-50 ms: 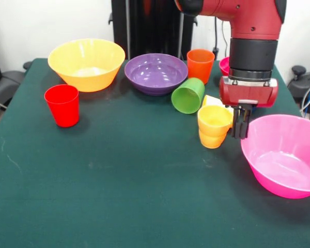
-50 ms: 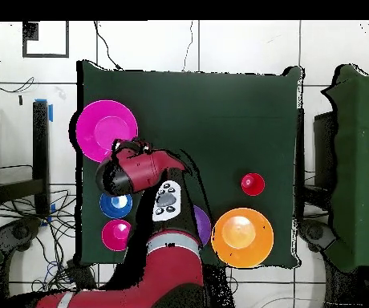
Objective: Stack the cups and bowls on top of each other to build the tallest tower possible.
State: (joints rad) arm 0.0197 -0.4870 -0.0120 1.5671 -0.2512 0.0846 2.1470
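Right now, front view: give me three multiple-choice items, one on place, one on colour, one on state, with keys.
1. The red cup stands nearest which bowl?
A. purple bowl
B. orange bowl
C. blue bowl

2. What colour is the large bowl beside the gripper?
A. blue
B. purple
C. hot pink

3. The green cup is:
A. lying on its side
B. standing upright
C. upside down

Key:
1 B: the red cup stands just in front of the orange bowl, at the table's left.
2 C: the hot pink bowl sits right next to the gripper.
3 A: the green cup's mouth faces sideways, toward the camera.
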